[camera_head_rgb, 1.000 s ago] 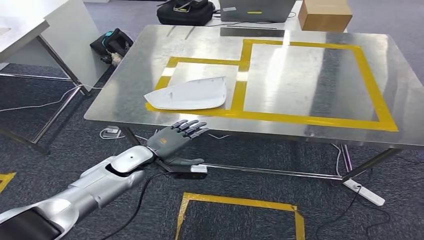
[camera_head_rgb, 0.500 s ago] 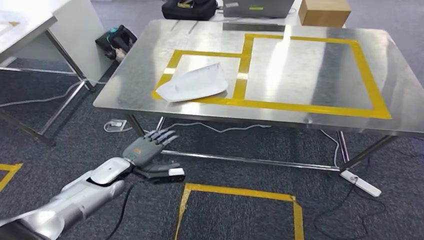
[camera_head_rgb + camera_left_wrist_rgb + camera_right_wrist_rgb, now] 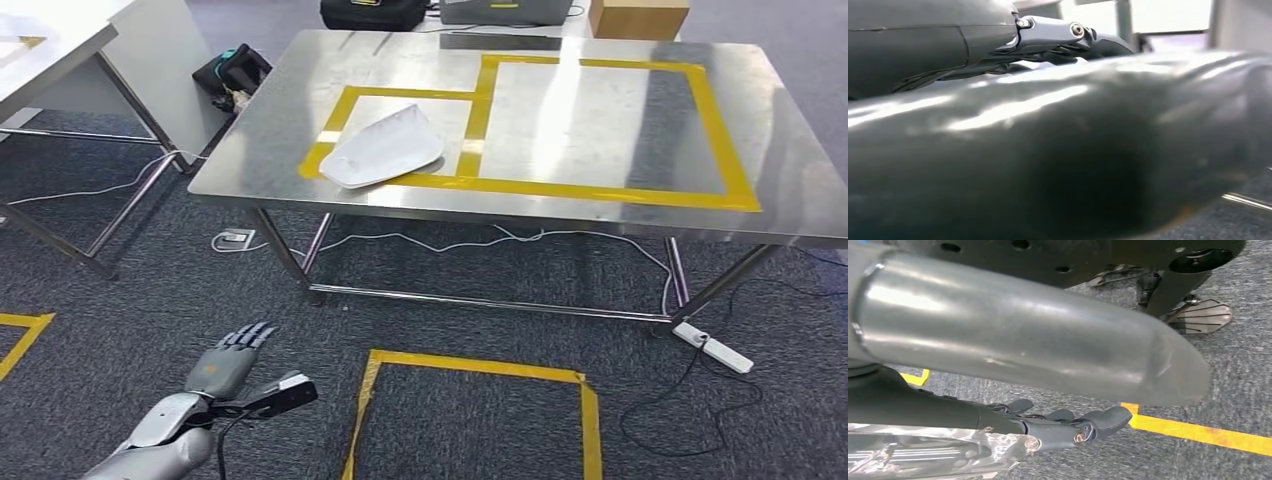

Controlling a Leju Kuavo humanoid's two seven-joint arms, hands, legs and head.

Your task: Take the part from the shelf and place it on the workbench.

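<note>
The left hand (image 3: 228, 362) sits in the lower left of the head view, holding nothing, its fingers (image 3: 247, 336) spread apart and stretched forward, the thumb out to the side, over the grey carpet (image 3: 120, 300) and well apart from the desk (image 3: 560, 215). The right hand (image 3: 1068, 426) shows in the right wrist view with its dark fingers (image 3: 1108, 419) lightly curled over the carpet and nothing in them, though how far they are parted I cannot tell. The white part (image 3: 383, 148) lies flat on the desk in the upper middle of the head view, inside the smaller yellow-taped box (image 3: 345, 103), its near edge lying over the tape.
</note>
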